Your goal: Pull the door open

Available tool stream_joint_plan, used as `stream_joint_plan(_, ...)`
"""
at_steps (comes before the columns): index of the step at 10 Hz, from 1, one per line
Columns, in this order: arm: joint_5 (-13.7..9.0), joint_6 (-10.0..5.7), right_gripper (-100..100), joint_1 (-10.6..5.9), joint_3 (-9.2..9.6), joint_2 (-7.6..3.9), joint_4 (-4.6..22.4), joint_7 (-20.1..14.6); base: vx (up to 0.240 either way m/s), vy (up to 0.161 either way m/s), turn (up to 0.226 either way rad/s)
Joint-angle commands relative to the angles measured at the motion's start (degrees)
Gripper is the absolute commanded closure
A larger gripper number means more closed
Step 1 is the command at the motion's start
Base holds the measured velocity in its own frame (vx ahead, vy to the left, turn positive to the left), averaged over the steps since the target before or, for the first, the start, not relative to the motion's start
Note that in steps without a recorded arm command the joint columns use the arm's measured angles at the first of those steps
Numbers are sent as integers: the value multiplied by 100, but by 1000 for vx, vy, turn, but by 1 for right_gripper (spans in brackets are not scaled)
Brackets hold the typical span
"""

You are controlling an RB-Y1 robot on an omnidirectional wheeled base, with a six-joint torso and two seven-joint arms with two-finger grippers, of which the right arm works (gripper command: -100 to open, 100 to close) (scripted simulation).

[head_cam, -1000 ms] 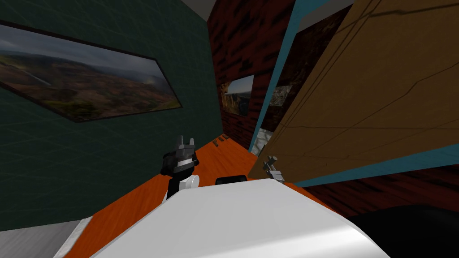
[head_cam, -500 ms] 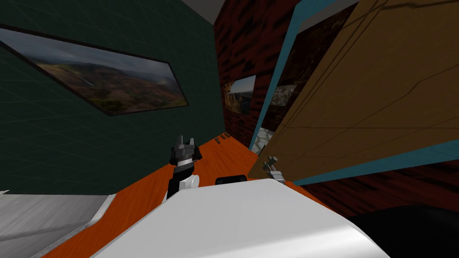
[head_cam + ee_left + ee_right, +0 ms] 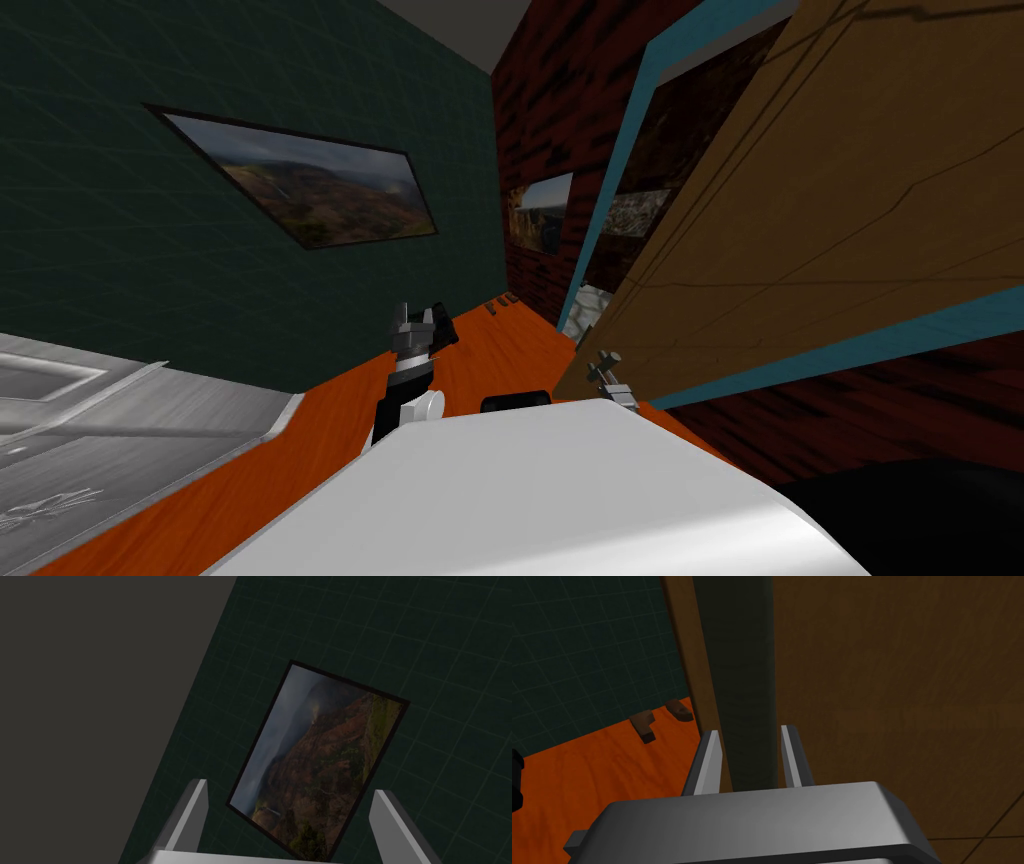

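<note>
The brown door [image 3: 820, 220] stands swung out of its teal frame [image 3: 620, 170] on my right. My right gripper [image 3: 605, 372] sits at the door's near edge. In the right wrist view its two fingers stand open on either side of a dark vertical bar handle [image 3: 744, 676] on the door [image 3: 887, 701], so the right gripper [image 3: 750, 731] is not shut on it. My left gripper [image 3: 418, 322] hangs over the orange floor to the left of the door. It is open with nothing between its fingers [image 3: 291, 787].
A dark green wall with a framed landscape [image 3: 320, 195] runs along my left. A grey slab [image 3: 120, 430] borders the orange floor [image 3: 500, 350] at lower left. Small brown objects [image 3: 644, 723] lie by the far wall. A dark red brick wall flanks the frame.
My view has swung: the landscape picture slid right and shrank, and more of the grey slab came into view at left. The right gripper stays around the handle; the left gripper drifted slightly right.
</note>
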Motion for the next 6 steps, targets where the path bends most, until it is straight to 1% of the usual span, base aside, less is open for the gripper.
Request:
stream_joint_plan(1,26,-64,100,-5,51,-41,58,-71,-192,-33,107)
stream_joint_plan(2,18,-32,100,-8,34,-24,38,-43,-86,-12,26)
stream_joint_plan(3,40,-85,100,-21,80,-43,107,-99,-128,-35,129)
stream_joint_plan(6,76,-213,100,-60,156,-92,249,-212,-203,-43,131)
